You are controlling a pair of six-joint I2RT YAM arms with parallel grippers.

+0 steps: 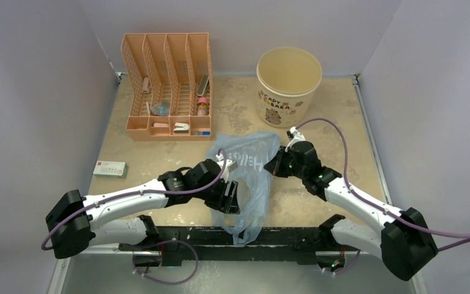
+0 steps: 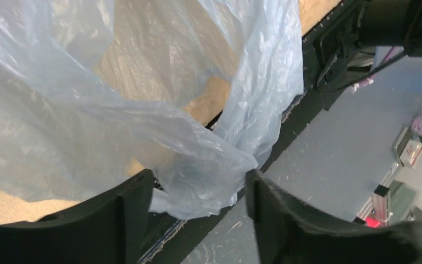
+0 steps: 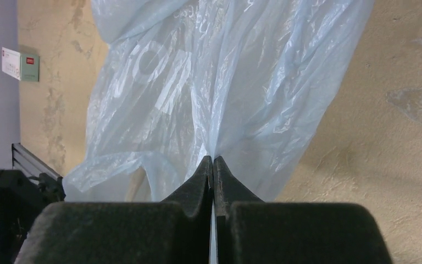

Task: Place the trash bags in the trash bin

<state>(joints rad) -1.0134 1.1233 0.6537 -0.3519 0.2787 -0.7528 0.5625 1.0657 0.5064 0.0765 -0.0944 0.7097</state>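
While the limp light-blue plastic trash bag (image 1: pixel 251 153) lies on the counter (image 1: pixel 343 122), apart from the round cream bin (image 1: pixel 281 104), its film is pinched in the right pincer (image 3: pixel 213 165), the left pincer (image 2: pixel 200 190) spread around a bunch; grasping is in hand, lifting binward is needed next

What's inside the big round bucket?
Nothing that I can see. The bucket shows only its smooth cream inside wall and floor. Its near rim hides a strip of the bottom. The blue bag is outside it.
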